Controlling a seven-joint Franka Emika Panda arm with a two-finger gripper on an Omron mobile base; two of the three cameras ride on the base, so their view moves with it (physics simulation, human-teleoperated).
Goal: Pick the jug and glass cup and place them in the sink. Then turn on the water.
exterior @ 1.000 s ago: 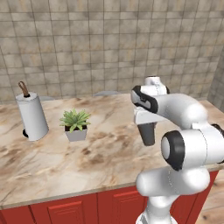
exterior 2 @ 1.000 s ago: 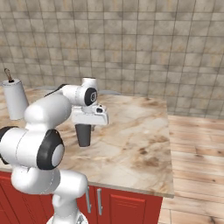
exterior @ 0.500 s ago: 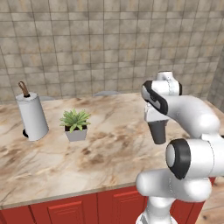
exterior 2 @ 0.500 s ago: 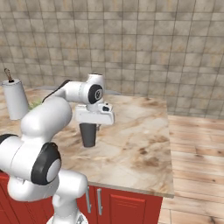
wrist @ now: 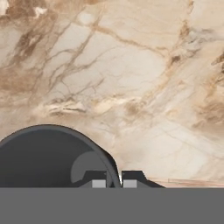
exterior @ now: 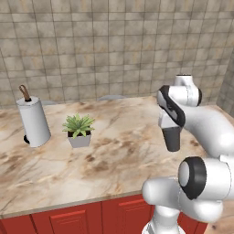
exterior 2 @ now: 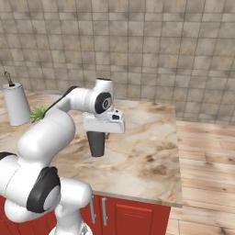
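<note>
In the hand view the two dark fingertips [wrist: 99,178] stand pressed together on the rim of the glass cup [wrist: 48,157], one inside the wall and one outside, so the gripper [wrist: 114,180] is clamped on that rim. The cup's dark round mouth opens toward the camera at the lower left, with its lighter base visible deep inside. Seen from the left base view, the near-black tumbler [exterior: 173,139] hangs upright under the gripper [exterior: 171,129], lifted clear of the marble counter [exterior: 109,160], its wider rim at the top and its narrower base pointing down. The right base view shows the same: the cup [exterior 2: 96,144] hangs below the white hand, held at its upper edge by the gripper [exterior 2: 98,133], above the counter [exterior 2: 147,160] and toward that counter's right-hand half. Beneath the cup in the hand view lies bare veined marble [wrist: 144,87]. Farther out, well to the left of the held cup in the left base view, a small green plant in a grey square pot [exterior: 79,131] stands on the counter, and beyond it, nearer the counter's left end, a tall white paper-towel roll [exterior: 33,119] stands upright on its holder. In the right base view the roll [exterior 2: 16,103] shows at the far left, with leaves of the plant [exterior 2: 38,112] peeping from behind the arm. A tiled wall [exterior: 109,50] rises behind the counter, and red cabinet doors [exterior: 77,219] run below its front edge.
</note>
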